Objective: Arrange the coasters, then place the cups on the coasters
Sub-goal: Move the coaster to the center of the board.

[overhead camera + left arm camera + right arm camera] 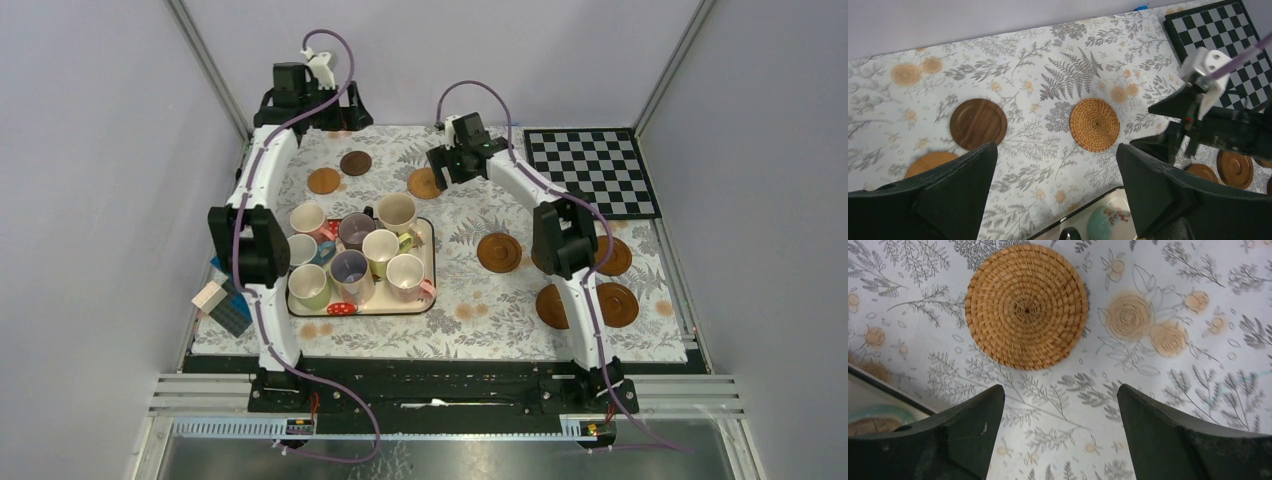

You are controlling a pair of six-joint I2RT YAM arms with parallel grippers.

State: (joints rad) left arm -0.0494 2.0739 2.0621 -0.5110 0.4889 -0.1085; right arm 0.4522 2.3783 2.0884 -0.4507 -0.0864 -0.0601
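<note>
Eight cups (350,270) crowd the tray (385,306) left of the middle of the surface (470,320), none on a coaster. Toward the far edge lie a tan coaster (324,180), a dark coaster (356,162) and a woven coaster (424,183). The right pincer (443,172) hangs just beside the woven one and hides its right rim. More brown coasters (499,252) sit on the right side, several partly hidden behind the right arm (565,240). A checkered mat (590,170) fills the far right corner. The left pincer (318,108) is raised over the far left corner.

From the left wrist, the left pincer (1057,147) gapes wide and empty. Between its fingers and beyond them show the dark coaster (978,123) and the woven coaster (1094,124), well apart. The tan coaster (930,162) is half hidden by the left finger. The right arm (1208,115) blocks the view at right, before the mat (1218,30).

From the right wrist, the right pincer (1059,390) is spread, holding nothing, with the woven coaster (1027,306) flat on the surface just ahead. The tray's corner (878,390) shows at left.
</note>
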